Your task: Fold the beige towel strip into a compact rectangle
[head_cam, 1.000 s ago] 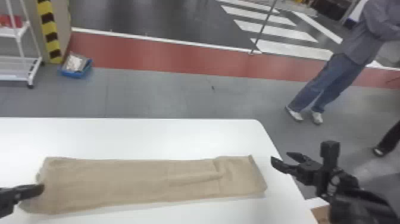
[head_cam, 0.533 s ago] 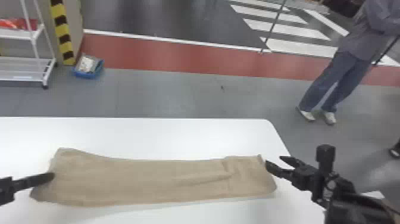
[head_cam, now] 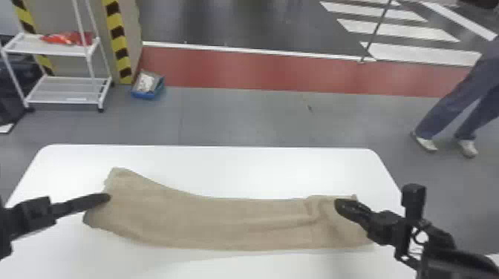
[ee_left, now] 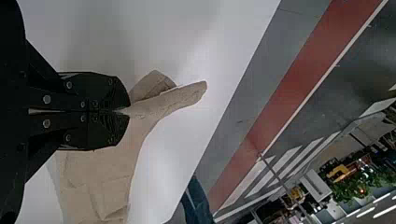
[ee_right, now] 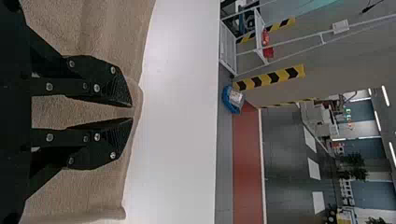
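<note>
Left pincer (head_cam: 106,197) grips towel (head_cam: 222,222); right pincer (head_cam: 342,205), parted, perhaps touches.

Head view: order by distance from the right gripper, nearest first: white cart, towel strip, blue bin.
1. Towel strip: its right end is right at the right gripper.
2. Blue bin: on the floor beyond the table, toward the left.
3. White cart: also beyond the table, farther left than the bin.
</note>
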Controlling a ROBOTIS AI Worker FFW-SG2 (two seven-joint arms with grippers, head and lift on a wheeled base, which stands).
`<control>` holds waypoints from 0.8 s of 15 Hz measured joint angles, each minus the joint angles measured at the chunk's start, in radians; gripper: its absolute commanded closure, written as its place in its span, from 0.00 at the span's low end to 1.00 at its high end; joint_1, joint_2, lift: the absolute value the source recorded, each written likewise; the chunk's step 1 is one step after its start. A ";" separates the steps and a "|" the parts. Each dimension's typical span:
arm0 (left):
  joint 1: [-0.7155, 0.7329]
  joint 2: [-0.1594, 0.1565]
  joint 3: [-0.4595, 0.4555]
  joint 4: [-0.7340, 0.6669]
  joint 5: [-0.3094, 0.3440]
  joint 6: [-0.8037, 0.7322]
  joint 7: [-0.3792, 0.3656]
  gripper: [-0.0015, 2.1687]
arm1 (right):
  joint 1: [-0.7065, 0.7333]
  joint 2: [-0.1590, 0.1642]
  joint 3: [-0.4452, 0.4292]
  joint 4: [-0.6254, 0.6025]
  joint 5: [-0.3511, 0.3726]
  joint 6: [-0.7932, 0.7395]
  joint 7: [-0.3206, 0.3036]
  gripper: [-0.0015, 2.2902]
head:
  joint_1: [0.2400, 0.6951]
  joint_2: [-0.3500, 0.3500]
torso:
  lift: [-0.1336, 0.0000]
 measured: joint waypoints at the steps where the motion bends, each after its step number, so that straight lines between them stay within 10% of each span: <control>1: -0.005 0.001 0.005 -0.001 0.013 0.013 -0.003 0.66 | 0.008 0.010 0.027 -0.002 -0.005 0.003 0.000 0.70 | 1.00 0.30 | 1.00; 12: -0.041 0.011 0.065 -0.095 0.098 0.187 -0.009 0.66 | 0.012 0.091 0.260 0.074 0.002 -0.017 -0.079 0.72 | 1.00 0.53 | 1.00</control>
